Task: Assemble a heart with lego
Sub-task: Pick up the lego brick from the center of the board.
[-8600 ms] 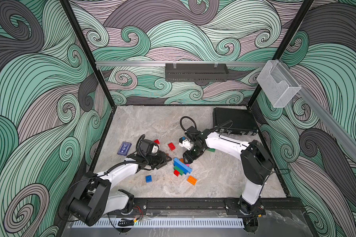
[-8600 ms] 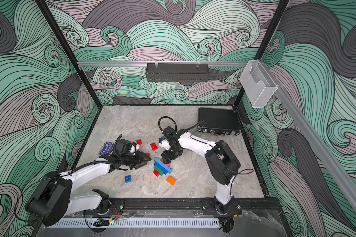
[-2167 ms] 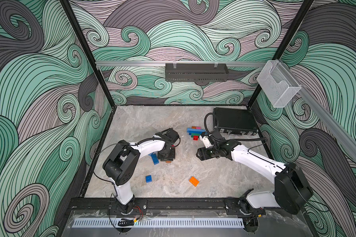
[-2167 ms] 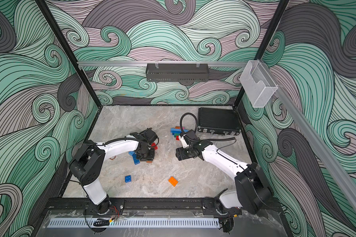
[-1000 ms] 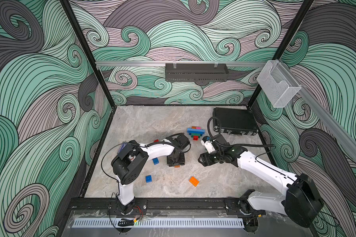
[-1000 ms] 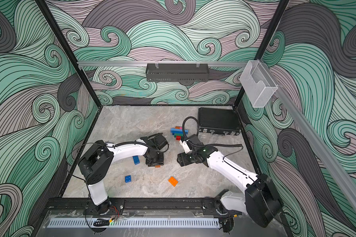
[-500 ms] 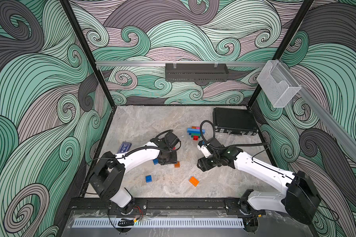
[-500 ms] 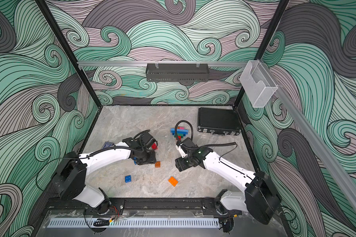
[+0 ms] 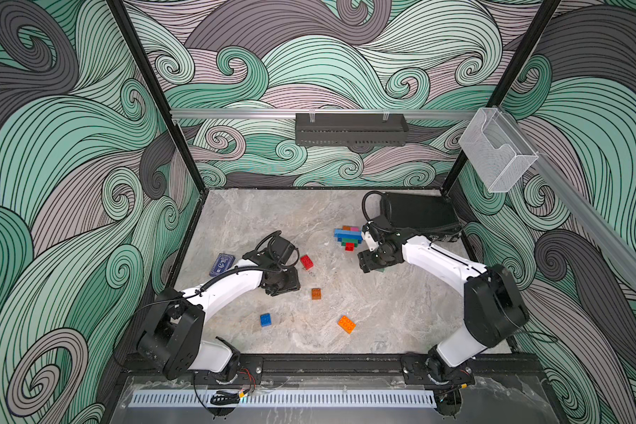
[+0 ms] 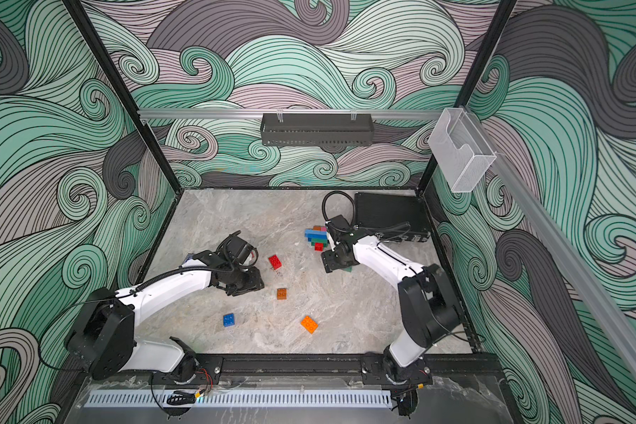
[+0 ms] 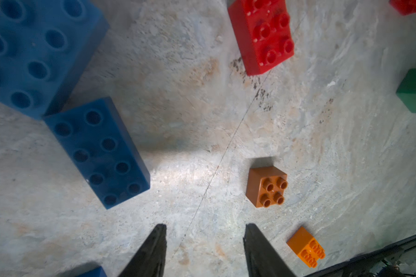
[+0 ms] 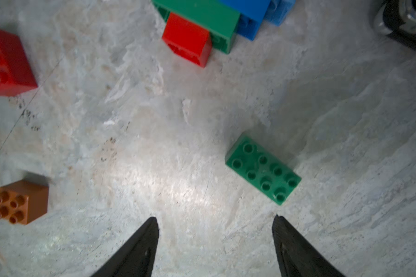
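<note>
Plainly, left gripper (image 11: 204, 230) gapes empty near the brown brick (image 11: 267, 187); right gripper (image 12: 215, 219) gapes empty beside the green brick (image 12: 262, 169).

Brick stack (image 9: 347, 238) beside case (image 9: 419, 216), loose bricks (image 9: 315, 293) nearer front, card box (image 9: 222, 264) left

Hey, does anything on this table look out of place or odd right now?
A flat dark blue card box lies near the table's left edge, odd among the lego bricks. A patch of dark specks marks the table right beside the loose red brick, like dirt or scuffing. Nothing looks damaged.
</note>
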`<act>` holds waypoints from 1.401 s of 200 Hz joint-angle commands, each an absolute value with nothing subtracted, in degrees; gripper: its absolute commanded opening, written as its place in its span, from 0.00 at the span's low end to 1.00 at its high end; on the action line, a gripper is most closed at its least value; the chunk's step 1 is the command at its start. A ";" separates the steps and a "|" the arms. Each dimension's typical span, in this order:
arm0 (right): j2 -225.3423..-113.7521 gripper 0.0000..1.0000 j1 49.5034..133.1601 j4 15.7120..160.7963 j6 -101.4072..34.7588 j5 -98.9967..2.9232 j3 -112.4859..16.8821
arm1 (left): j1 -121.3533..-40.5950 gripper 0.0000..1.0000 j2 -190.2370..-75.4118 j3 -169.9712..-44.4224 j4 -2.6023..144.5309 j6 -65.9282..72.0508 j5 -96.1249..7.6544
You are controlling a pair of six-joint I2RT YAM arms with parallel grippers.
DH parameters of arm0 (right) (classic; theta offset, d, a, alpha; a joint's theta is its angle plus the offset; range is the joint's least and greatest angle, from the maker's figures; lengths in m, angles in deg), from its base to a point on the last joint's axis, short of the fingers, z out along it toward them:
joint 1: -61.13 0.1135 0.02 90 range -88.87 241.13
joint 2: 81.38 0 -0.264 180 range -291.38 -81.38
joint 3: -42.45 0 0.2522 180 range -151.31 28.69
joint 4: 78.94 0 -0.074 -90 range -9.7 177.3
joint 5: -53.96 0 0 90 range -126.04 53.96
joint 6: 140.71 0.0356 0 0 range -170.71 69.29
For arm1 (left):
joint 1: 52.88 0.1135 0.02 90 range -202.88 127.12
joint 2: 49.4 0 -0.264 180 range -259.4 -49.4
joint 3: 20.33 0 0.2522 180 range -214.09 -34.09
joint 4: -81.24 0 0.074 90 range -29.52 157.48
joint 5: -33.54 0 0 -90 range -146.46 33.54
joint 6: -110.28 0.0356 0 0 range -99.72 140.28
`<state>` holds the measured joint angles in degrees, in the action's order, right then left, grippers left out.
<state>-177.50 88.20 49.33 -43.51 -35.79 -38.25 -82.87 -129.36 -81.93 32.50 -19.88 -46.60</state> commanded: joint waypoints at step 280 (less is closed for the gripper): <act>-184.98 0.44 90.38 44.94 -44.29 -34.46 -37.45 | -79.77 0.51 -128.32 -76.19 39.09 -20.76 -41.08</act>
